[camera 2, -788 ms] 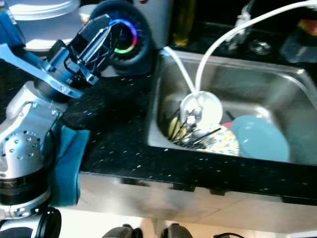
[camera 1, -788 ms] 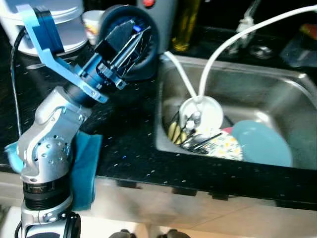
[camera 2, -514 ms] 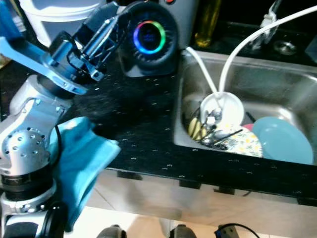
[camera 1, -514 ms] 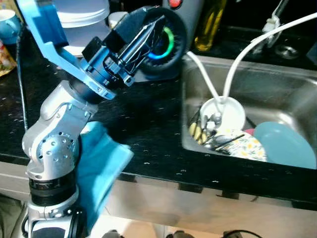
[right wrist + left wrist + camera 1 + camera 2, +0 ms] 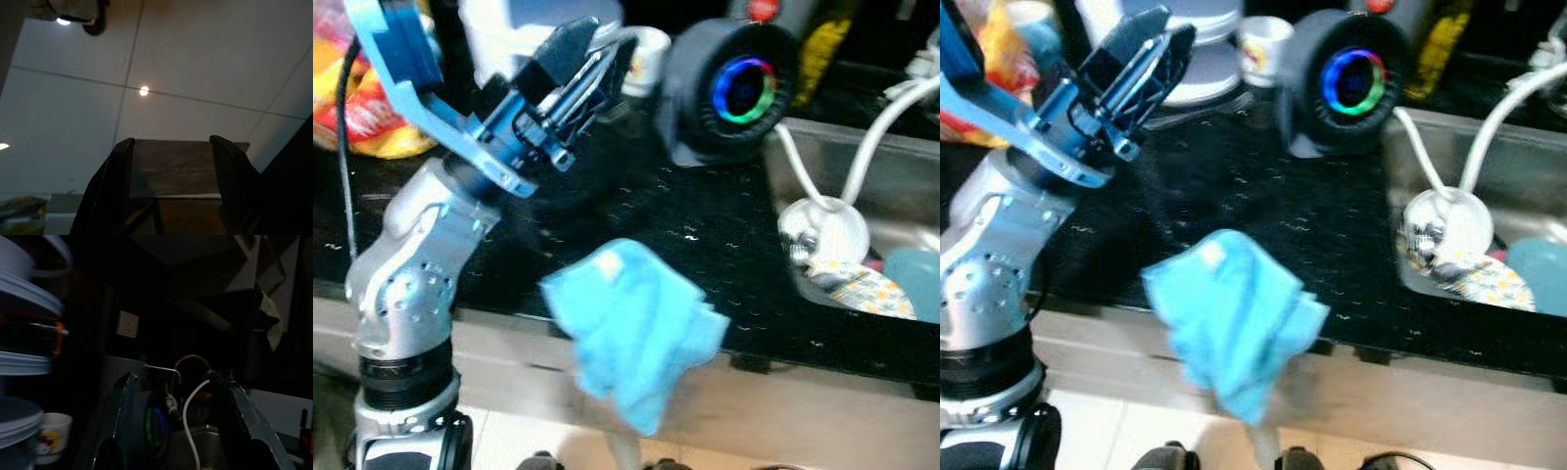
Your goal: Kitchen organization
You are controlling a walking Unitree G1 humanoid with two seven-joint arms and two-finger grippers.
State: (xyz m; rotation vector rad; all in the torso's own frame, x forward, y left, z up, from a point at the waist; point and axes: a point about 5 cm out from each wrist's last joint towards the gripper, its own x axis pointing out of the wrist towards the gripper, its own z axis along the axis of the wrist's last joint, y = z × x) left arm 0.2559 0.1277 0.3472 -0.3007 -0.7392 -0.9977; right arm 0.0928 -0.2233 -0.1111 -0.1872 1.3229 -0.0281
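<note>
Over the black counter (image 5: 724, 245), the left gripper (image 5: 592, 64) hovers with fingers apart, holding nothing. Draped across the counter edge lies a blue cloth (image 5: 631, 328). Dishes (image 5: 862, 284) remain in the sink (image 5: 1410, 147); organization appears barely begun. Right gripper (image 5: 171, 147) fingers are apart, empty.

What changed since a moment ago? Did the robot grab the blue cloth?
No. The robot's view turned left, so the sink slid right in the picture. The blue cloth now hangs over the counter edge further right, and the left gripper stays raised, jaws open and empty.
</note>
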